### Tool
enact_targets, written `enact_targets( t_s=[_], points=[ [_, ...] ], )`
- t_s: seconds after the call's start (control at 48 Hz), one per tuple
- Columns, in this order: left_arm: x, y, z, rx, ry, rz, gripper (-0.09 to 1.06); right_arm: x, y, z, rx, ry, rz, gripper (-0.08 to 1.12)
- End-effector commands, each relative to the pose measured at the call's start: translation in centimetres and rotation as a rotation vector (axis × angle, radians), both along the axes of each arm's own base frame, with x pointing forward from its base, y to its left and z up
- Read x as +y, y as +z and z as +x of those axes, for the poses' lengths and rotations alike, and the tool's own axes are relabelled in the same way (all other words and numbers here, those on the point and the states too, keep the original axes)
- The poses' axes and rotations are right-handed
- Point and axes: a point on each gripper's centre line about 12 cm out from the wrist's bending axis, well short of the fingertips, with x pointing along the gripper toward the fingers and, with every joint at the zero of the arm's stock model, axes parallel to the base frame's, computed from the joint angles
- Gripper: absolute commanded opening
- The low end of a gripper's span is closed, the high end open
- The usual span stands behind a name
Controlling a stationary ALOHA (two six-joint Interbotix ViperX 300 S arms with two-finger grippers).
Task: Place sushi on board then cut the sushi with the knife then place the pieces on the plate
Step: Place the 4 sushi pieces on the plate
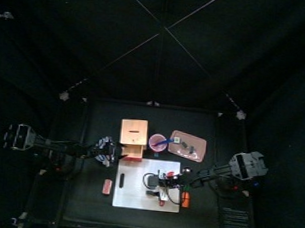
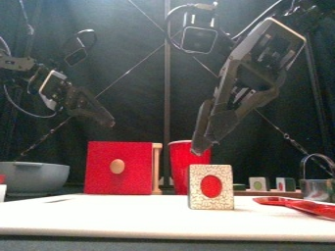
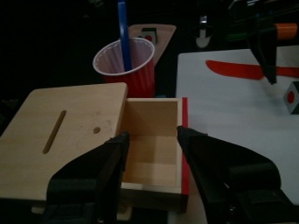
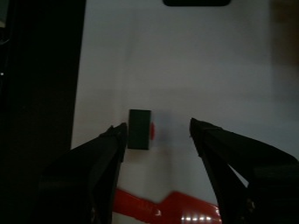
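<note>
Your red cup (image 3: 126,66), upper left in the left wrist view, is holding the blue knife (image 3: 121,26). Below it the wooden box (image 3: 65,131) is sitting with its drawer (image 3: 152,166) open between your left gripper's (image 3: 152,136) spread jaws. Your right gripper (image 4: 156,125) is hanging wide apart over the white board (image 4: 176,61), with the sushi piece (image 4: 142,129) standing mid-frame close to one jaw and the red knife (image 4: 158,206) lying at the bottom edge.

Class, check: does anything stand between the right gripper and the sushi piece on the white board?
Nothing visible does. The right gripper hangs open over the sushi piece on the white board; the red knife lies apart from it.
</note>
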Motion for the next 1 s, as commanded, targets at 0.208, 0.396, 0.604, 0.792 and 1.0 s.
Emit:
enact_targets(
  t_s=[0.208,0.396,0.604,0.792,1.0],
  points=[
    [0.0,0.4,0.2,-0.014,0.002,-0.002,0.85,1.0,0.2,0.9,0.018,0.014,-0.002,0.91],
    [0.0,0.4,0.2,-0.014,0.0,-0.001,0.85,1.1,-1.2,0.9,0.062,0.015,-0.012,0.89],
    [0.0,0.3,0.1,-0.011,0.002,-0.002,0.85,0.9,-1.9,1.4,0.084,0.01,-0.019,0.76],
    [-0.1,0.3,0.2,-0.012,-0.001,0.001,0.85,1.0,-0.6,1.8,0.063,0.007,-0.013,0.63],
    [0.0,0.3,0.1,-0.011,0.0,0.0,0.85,-0.5,0.9,-0.2,0.198,-0.058,0.006,0.6]
  ],
)
